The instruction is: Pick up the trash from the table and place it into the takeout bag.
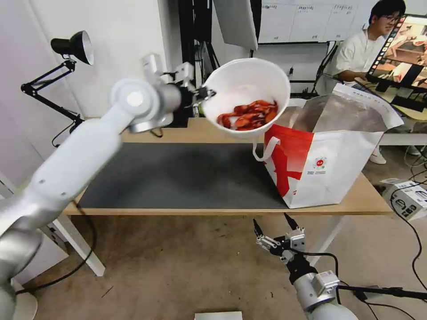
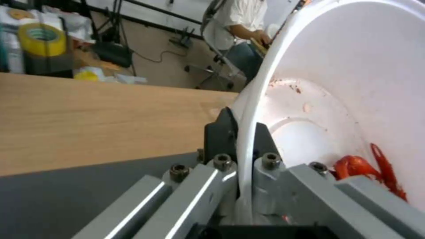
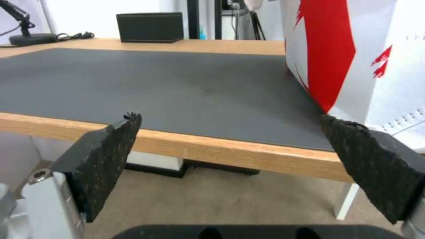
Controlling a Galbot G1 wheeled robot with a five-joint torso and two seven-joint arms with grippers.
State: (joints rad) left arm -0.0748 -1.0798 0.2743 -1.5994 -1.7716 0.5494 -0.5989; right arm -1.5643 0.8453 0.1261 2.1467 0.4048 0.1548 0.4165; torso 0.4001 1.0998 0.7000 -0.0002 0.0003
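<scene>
The trash in hand is a white round bowl [image 1: 246, 95] of red shellfish shells [image 1: 249, 115], held tilted in the air above the table [image 1: 222, 211], just left of the takeout bag's open mouth. My left gripper [image 1: 205, 94] is shut on the bowl's rim [image 2: 246, 132], one finger inside and one outside. The red-and-white takeout bag [image 1: 329, 164] with silver lining stands on the table's right end and also fills one side of the right wrist view [image 3: 354, 49]. My right gripper [image 1: 272, 223] is open just in front of the table's front edge, its pads [image 3: 111, 156] holding nothing.
A dark grey mat [image 1: 178, 178] covers most of the tabletop. A black desk lamp [image 1: 71, 49] stands at the far left and a small black box [image 3: 149, 27] at the back edge. Cables and a white box [image 1: 407, 198] lie on the floor at right.
</scene>
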